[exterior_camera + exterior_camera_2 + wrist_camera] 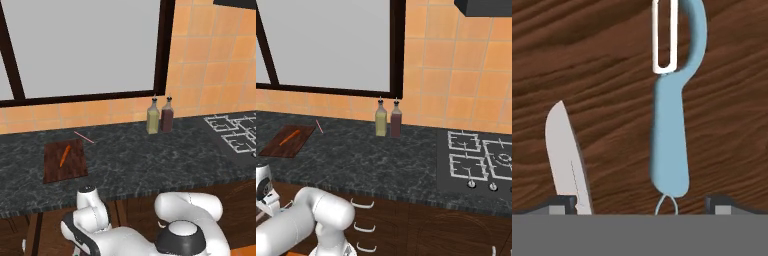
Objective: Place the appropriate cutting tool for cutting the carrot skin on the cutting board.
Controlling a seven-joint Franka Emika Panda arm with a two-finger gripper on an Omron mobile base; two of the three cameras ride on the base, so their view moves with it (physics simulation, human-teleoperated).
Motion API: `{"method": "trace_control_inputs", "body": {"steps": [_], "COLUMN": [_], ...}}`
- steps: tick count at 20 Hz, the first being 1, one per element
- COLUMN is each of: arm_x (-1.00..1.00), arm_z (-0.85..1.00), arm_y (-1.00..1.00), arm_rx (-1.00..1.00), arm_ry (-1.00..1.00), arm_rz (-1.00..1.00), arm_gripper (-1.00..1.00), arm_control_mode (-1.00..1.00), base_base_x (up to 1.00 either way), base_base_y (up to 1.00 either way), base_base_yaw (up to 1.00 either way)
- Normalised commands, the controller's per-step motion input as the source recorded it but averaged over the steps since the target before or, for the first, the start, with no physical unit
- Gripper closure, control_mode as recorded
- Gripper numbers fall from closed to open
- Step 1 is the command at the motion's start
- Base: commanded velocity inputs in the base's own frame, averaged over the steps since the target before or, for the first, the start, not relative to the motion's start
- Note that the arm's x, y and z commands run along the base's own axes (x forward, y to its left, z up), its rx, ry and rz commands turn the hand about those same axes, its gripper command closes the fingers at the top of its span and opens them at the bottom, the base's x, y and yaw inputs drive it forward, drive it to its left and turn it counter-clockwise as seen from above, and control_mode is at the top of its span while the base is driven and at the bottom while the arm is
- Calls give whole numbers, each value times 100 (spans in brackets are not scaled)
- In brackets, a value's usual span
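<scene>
The peeler (669, 145), light-blue handle and whitish looped head, lies on a brown wooden surface in the hand view, its handle end toward me. My gripper (643, 205) is open, and its two dark fingertips (562, 204) stand wide apart at the bottom. The handle's end lies between them, nearer the right tip. A white knife blade (564, 150) lies to the peeler's left, by the left tip. On the counter, the orange carrot (64, 155) (290, 137) rests on the dark reddish-brown cutting board (75, 165) (276, 147). My arm (90, 210) reaches down below the counter's front edge.
A thin pink stick (83, 137) (319, 126) lies behind the board. Two bottles (153, 119) (380, 121) stand at the back wall under the window. The stove (235, 132) (481, 160) is at the right. Drawer handles (361, 204) sit below the counter.
</scene>
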Motion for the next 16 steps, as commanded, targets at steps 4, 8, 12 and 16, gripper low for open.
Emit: {"method": "trace_control_inputs", "body": {"steps": [4,8,12,16], "arm_x": [0,3,15,16], "arm_z": [9,-19,-39,-22], "arm_y": [-30,0,20,14], "arm_rx": [4,2,0,0], "arm_ry": [-6,-2,0,0], "arm_rz": [-2,0,0,0], "arm_gripper": [-100,-100,-100,-100], "arm_control_mode": [-100,-100,-100,-100], "base_base_x": [0,0,0,0], "base_base_y": [0,0,0,0], "base_base_yaw": [0,0,0,0]}}
